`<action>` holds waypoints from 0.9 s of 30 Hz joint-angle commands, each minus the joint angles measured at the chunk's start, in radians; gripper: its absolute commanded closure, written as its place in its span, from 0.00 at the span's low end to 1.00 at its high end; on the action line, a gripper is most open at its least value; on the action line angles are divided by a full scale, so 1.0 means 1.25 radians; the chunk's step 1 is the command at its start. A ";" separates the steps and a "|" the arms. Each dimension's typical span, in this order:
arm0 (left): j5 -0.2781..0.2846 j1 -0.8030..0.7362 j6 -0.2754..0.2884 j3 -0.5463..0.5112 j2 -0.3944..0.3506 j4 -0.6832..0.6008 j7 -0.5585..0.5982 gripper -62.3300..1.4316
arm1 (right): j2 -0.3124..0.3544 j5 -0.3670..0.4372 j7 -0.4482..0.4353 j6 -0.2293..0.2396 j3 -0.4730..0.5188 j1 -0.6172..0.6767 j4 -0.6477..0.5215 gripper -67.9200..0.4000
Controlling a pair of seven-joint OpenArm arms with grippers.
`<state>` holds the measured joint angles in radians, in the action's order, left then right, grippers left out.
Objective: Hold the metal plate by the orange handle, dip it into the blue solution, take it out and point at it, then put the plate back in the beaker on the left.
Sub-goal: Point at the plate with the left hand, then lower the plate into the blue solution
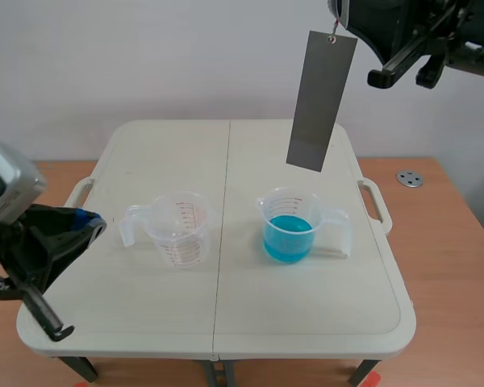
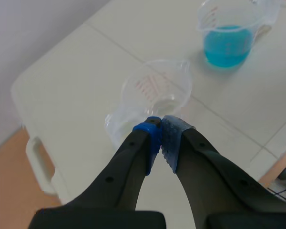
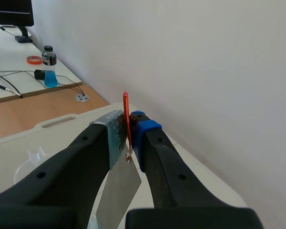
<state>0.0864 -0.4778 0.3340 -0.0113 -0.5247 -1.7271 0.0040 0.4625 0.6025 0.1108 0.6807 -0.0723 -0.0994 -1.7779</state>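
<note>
At the left of the scene view we see the left gripper [image 1: 90, 221] held low over the near corner of the folding table [image 1: 306, 322], touching nothing. Only its own wrist view settles the fingers: the blue pads are pressed together on nothing, tips aimed at the empty measuring beaker [image 2: 157, 90] just ahead. That clear beaker stands upright left of the table's centre seam, handle turned left. Right of the seam stands the second beaker [image 1: 290, 224], partly filled with blue solution [image 1: 288, 239], handle turned right.

Above it the metal plate [image 1: 321, 101] hangs in the air, a long grey strip slightly tilted, its lower edge clear of the beaker's rim and of the liquid. The scene view gives us the plate whole but hides the grip. The right wrist view shows the right gripper [image 3: 128, 136] pinching the thin orange handle [image 3: 126, 114] between its pads, the plate hanging beneath. That view alone takes in a side desk with a bottle of blue liquid [image 3: 49, 67], a roll of orange tape [image 3: 34, 59] and cables.

The right arm comes in high across the scene's upper right corner.
</note>
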 commanded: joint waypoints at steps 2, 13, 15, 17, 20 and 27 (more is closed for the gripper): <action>0.005 -0.070 -0.002 -0.044 -0.009 -0.025 0.037 0.94 | 0.006 0.010 -0.023 -0.002 0.002 -0.012 0.008 0.98; -0.025 -0.334 0.000 -0.219 -0.009 -0.038 0.107 0.94 | -0.028 0.006 -0.034 -0.002 0.000 -0.012 0.064 0.98; -0.027 -0.369 0.000 -0.231 -0.009 -0.038 0.110 0.94 | -0.034 0.002 -0.033 -0.002 0.000 -0.012 0.071 0.98; -0.045 -0.401 0.000 -0.237 -0.009 -0.038 0.111 0.94 | -0.038 -0.001 -0.034 -0.002 -0.001 -0.012 0.077 0.98; -0.060 -0.443 0.001 -0.238 -0.009 -0.038 0.111 0.94 | -0.047 -0.016 -0.034 -0.002 -0.001 -0.012 0.084 0.98; -0.061 -0.511 0.001 -0.238 -0.008 -0.037 0.114 0.94 | -0.073 -0.034 -0.034 -0.002 -0.002 -0.012 0.113 0.98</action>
<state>0.0032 -1.1107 0.3367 -0.3107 -0.5327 -1.7584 0.1295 0.3706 0.5488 0.0872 0.6807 -0.0731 -0.0994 -1.6382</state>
